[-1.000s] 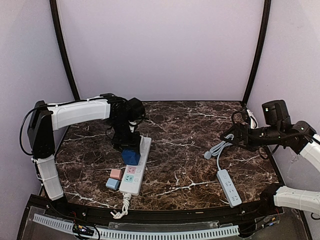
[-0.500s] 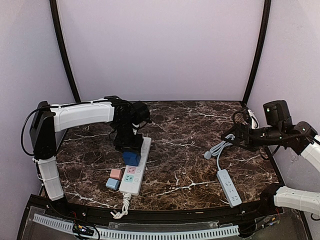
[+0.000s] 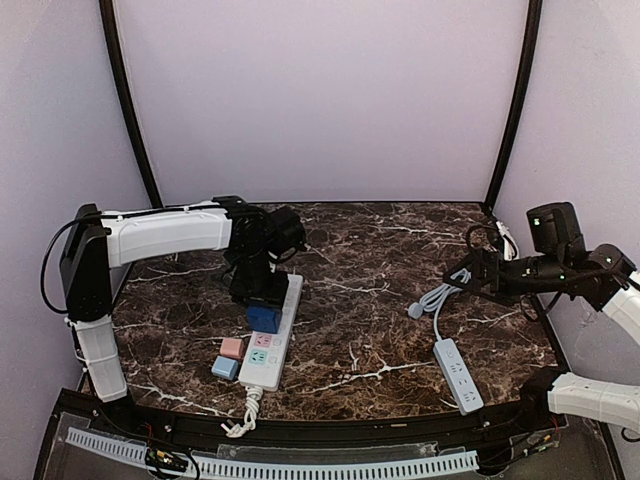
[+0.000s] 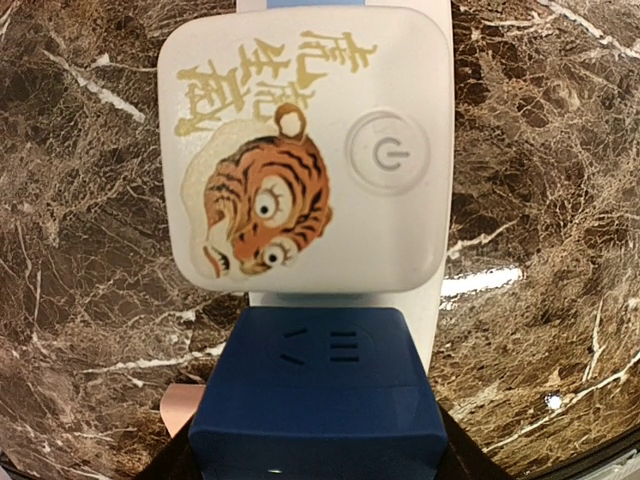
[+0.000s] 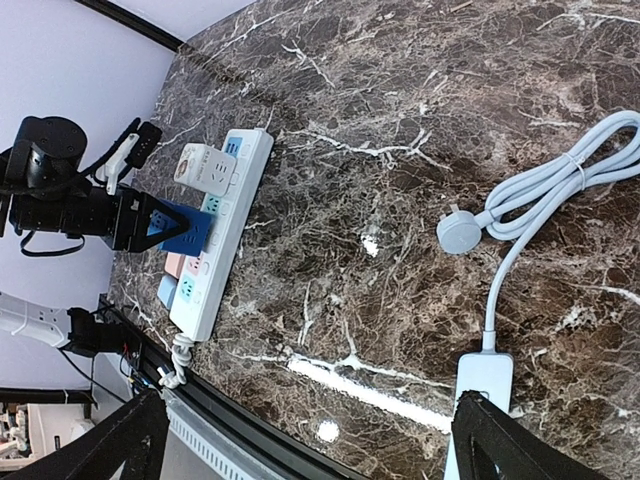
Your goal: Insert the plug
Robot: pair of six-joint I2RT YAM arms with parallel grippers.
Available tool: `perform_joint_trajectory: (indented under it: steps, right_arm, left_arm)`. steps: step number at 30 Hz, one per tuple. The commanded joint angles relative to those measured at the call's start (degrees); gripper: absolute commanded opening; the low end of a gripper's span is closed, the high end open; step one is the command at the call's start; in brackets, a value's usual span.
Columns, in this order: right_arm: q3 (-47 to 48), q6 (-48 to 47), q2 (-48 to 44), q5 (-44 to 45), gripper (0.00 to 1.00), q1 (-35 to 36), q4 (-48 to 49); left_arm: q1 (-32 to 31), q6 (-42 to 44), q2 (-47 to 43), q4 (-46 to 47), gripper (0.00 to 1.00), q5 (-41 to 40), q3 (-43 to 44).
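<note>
Overhead, tiger adapter (image 4: 300,150), gold Chinese script (image 4: 270,75), left fingers (image 4: 455,460) gripping plug (image 4: 318,400), right fingers (image 5: 120,440) apart.

In my left wrist view the blue plug (image 4: 318,395) runs off the bottom edge, and my left fingers (image 4: 462,462) show only as dark slivers at its sides. Its prongs are hidden beneath it, so I cannot tell how deep it sits. Plug and tiger adapter (image 4: 305,150) cover part of the power strip (image 4: 425,330). In my right wrist view the grey strip (image 5: 482,385) is cut off below.
</note>
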Motion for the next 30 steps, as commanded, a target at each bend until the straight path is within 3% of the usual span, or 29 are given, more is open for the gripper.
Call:
perform_joint_trajectory:
  steps: [1,8,17,26,30]
  right_arm:
    - [-0.6,-0.5,-0.6,0.5,0.99,-0.2,-0.9]
    - [-1.0,-0.4,-0.8,0.6,0.99,-0.2,-1.2]
    - [-1.1,-0.2,-1.0,1.1,0.99,-0.3,-1.6]
    - [-2.0,0.2,-1.7,1.4,0.99,-0.3,-1.9]
    - [-2.6,0.4,-2.1,1.7,0.99,-0.3,-1.9]
  left_arm:
    - [-0.3,-3.3,0.8,0.1,0.01,-1.7,-3.6]
    - [-0.7,-0.5,1.4,4.8,0.01,0.0,-4.1]
    - [-1.5,-8.3,3.1,1.7,0.01,-2.2,-3.9]
    - [-1.7,4.2,3.9,3.3,0.01,-3.6,-2.6]
    - [-1.5,3.7,4.0,3.8,0.01,-2.7,-3.9]
